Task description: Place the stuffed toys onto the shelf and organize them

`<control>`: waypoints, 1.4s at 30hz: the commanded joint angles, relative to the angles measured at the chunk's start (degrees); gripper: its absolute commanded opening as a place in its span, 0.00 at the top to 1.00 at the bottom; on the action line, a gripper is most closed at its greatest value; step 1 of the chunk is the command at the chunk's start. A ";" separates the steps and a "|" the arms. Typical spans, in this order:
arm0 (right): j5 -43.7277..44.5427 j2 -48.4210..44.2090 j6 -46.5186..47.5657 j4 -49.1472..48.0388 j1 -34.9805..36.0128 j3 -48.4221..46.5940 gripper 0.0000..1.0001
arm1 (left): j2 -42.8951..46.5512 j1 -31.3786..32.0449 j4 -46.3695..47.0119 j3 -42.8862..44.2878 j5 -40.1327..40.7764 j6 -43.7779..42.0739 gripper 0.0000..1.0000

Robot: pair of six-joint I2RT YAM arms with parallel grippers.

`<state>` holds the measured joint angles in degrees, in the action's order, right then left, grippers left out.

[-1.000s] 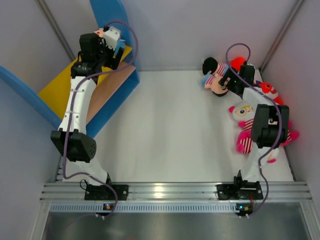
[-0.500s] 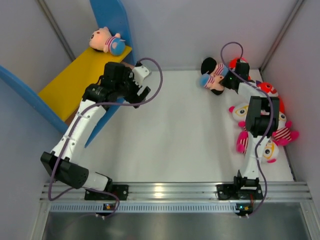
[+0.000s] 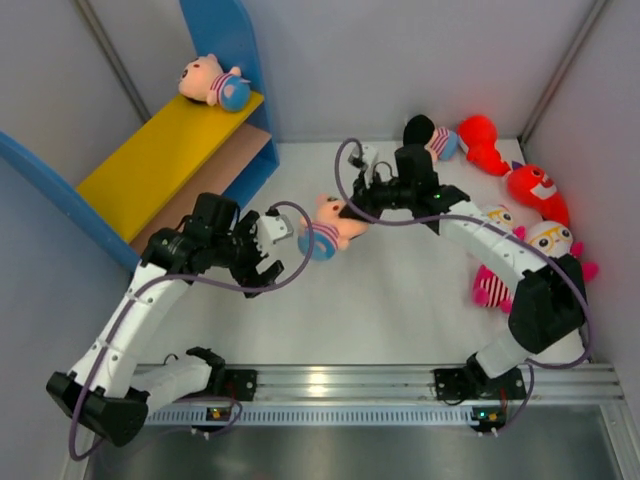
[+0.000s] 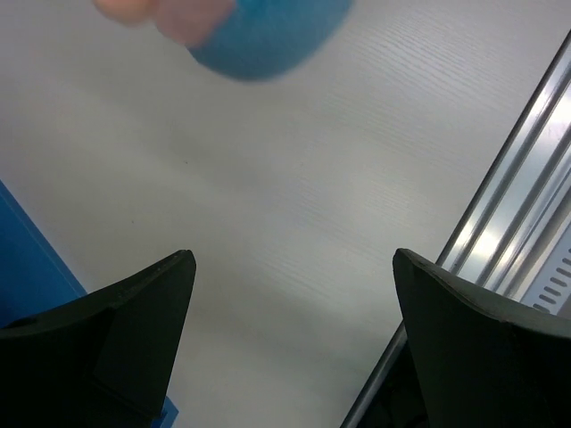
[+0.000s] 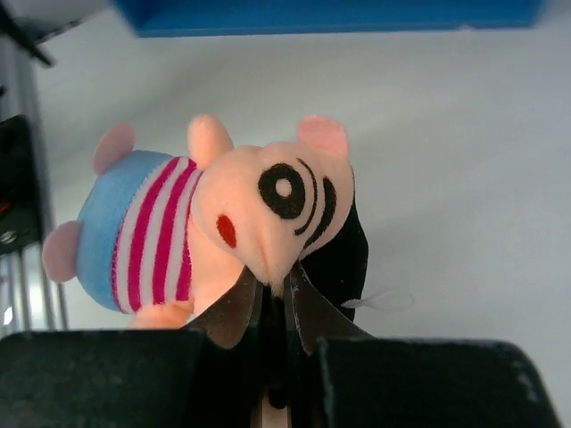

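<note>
My right gripper (image 3: 356, 213) (image 5: 277, 281) is shut on a peach doll (image 3: 328, 230) (image 5: 178, 223) in a pink-striped shirt and blue pants, pinching its face and holding it above the table's middle. Just left of the doll, my left gripper (image 3: 272, 248) (image 4: 292, 267) stands open and empty, with the doll's blue pants (image 4: 268, 31) blurred at the top of its view. A second peach doll (image 3: 212, 82) lies on the yellow upper board of the shelf (image 3: 150, 160). At the far right lie a black-haired doll (image 3: 430, 138), two red creatures (image 3: 482, 140) (image 3: 535, 190) and white owls (image 3: 548, 238).
The shelf's blue side panel (image 3: 225, 40) (image 5: 330, 13) stands at the back left, with the tan lower board (image 3: 215, 175) under the yellow one. An aluminium rail (image 3: 340, 380) (image 4: 508, 205) runs along the near edge. Grey walls enclose the table.
My right gripper shut on a doll at the far-right pile and carried it left to the table's middle. My left arm drew back from the shelf, leaving a doll on the yellow board.
</note>
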<state>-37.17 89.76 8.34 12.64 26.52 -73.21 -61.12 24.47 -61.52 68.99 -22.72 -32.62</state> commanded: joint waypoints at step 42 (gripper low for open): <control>15.01 5.09 -16.77 -7.11 19.19 -14.07 0.07 | 9.62 -0.30 7.46 2.99 0.48 12.76 1.00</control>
<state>-30.63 98.85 -6.28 6.87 46.81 -85.62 -51.88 24.43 -60.14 70.00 -25.15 -22.11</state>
